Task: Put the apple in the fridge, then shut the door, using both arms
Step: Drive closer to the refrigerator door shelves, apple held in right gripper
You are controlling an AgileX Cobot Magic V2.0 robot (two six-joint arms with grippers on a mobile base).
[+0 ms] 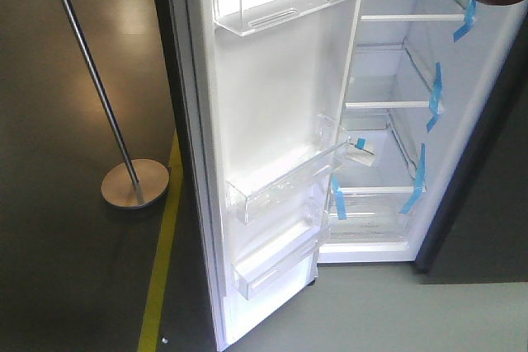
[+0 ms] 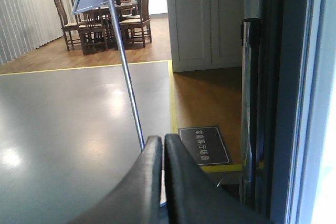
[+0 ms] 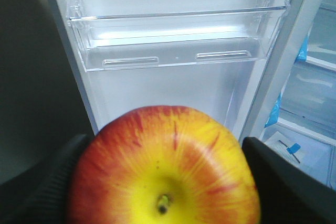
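The apple sits clamped between the two dark fingers of the right gripper, stem end toward the wrist camera. The jaws are spread wide to take its full girth, one pad on each flank, which should keep it from rolling during the carry. Straight ahead of this gripper and a little above is a clear bin on the open door. The fridge cavity, with its glass shelves and blue tape, lies off to the gripper's right, so the apple is not yet inside. The left gripper is pressed closed on nothing. The door's outer edge stands close on its right and a metal pole stands ahead, a spot that looks chosen for pushing the door shut later
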